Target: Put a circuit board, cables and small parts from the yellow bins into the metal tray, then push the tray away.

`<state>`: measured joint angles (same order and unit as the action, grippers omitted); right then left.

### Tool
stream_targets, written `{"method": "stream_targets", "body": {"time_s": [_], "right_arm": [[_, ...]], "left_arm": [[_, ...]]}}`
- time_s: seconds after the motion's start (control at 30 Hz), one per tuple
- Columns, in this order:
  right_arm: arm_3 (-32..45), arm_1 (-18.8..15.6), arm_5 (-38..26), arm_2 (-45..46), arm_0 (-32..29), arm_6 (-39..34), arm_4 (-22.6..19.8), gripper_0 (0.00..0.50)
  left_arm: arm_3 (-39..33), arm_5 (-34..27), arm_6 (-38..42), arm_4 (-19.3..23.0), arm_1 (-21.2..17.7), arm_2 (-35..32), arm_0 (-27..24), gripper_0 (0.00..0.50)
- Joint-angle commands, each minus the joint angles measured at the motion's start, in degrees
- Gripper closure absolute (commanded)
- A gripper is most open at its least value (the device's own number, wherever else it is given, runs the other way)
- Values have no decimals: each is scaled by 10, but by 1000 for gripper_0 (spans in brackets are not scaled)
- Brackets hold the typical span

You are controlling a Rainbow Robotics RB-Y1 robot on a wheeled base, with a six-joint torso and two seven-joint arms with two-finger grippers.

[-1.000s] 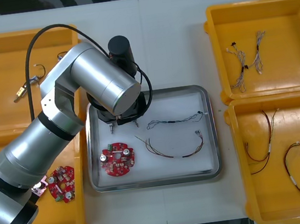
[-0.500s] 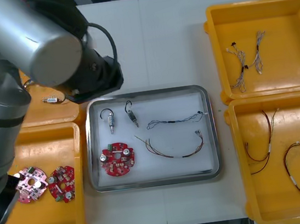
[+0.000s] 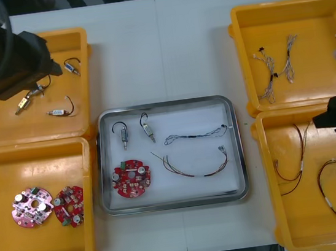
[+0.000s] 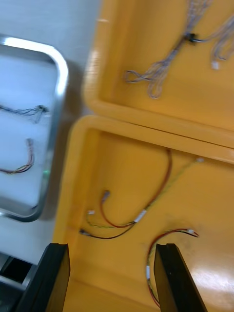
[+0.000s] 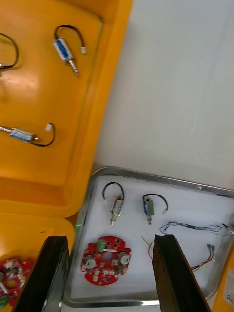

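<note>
Nearest, the R gripper [image 4: 112, 246] hangs open and empty over red-and-yellow cables [image 4: 139, 218] in the near right bin [image 3: 317, 223]. Mid-table the metal tray [image 3: 237, 153] already holds a red circuit board [image 3: 131, 178], a red-and-yellow cable [image 3: 192, 167], a blue-white cable [image 3: 195, 135] and two small metal parts [image 3: 148, 130], so loading looks done and the push is prob. the step in hand. Farther out, the L gripper [image 5: 109, 239] sits over the far left bin [image 3: 1, 132], fingers apart, nothing held; next needs one arm at the tray's near rim, shoving it straight away.
</note>
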<state>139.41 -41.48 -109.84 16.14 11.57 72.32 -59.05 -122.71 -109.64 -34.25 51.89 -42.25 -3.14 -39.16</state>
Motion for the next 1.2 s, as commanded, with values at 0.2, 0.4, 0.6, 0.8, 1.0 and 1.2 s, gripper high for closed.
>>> {"method": "stream_targets", "body": {"time_s": [0.2,0.4,0.6,0.8,1.0,1.2], "right_arm": [[29,-30,-2,-179,137,-22,-49,0],[28,-10,-2,-321,226,-17,-12,0],[-3,40,-2,-430,289,-4,29,0],[-55,95,-2,-527,339,62,80,0],[-103,153,-2,-615,347,121,184,0],[-146,187,13,-677,347,178,242,0]], "left_arm": [[-38,-4,-109,95,-127,-129,134,0],[-38,-4,-172,125,-154,-188,219,0],[-42,-4,-242,108,-156,-199,284,0],[-53,-4,-283,95,-156,-203,333,0],[-72,21,-332,90,-156,-208,375,0],[-87,49,-346,84,-156,-209,400,0]]}}
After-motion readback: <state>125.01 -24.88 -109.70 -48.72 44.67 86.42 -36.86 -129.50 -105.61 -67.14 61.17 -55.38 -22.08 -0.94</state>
